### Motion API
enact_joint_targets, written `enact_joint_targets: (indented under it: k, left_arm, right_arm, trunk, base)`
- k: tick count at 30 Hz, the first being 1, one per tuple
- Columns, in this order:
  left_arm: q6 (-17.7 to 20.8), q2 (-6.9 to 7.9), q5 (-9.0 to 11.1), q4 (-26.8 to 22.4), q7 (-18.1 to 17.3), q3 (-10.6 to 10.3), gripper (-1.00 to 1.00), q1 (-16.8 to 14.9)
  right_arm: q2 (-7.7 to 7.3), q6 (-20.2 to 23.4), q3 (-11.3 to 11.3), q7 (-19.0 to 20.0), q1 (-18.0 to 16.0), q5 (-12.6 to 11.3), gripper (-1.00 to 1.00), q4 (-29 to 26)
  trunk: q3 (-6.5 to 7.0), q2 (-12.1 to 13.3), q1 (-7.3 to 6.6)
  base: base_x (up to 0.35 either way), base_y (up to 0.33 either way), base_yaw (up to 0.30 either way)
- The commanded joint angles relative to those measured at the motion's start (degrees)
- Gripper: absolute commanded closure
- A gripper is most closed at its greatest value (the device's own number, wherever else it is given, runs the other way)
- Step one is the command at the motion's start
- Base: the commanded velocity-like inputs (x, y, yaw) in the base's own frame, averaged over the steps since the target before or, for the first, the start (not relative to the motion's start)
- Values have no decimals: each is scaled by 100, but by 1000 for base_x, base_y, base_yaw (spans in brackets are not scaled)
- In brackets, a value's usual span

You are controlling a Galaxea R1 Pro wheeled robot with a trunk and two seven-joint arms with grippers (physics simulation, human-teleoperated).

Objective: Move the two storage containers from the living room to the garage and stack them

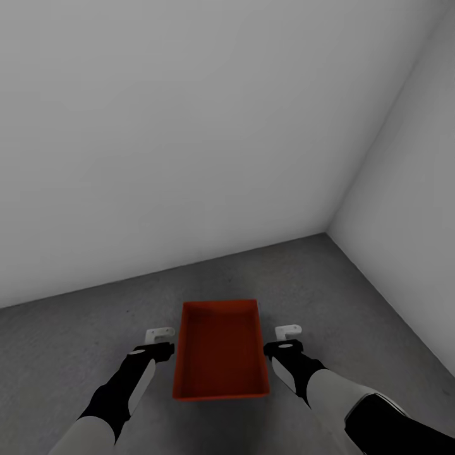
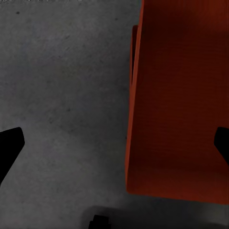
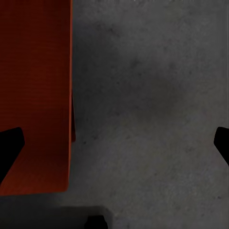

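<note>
Head view: nearest, both dark forearms reach forward, the left claw (image 1: 159, 333) and right claw (image 1: 289, 330) flanking the orange-red rectangular open-top container (image 1: 220, 349). Both claws are spread open, gripping nothing. The container sits between them on top of the other container on the dark grey mottled concrete floor (image 1: 354, 297), its long axis running away from the robot, each claw just beside a long wall (neither arm looks nearer). Beyond, plain grey-white walls (image 1: 189, 126) meet in a corner.
</note>
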Motion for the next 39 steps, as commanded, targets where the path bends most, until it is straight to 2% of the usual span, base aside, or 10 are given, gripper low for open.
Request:
enact_joint_targets:
  k: [1,39]
  left_arm:
    - [23,4,61,-9,54,-21,-100,-2]
    - [14,65,70,-9,43,-20,-100,-2]
  right_arm:
    - [-2,43,48,-33,-3,-29,-100,-10]
    - [-2,34,48,-33,-3,-29,-100,-8]
  trunk:
    - [2,-8,3]
    - [346,-8,3]
  base:
    - [0,0,0]
    - [-9,0,0]
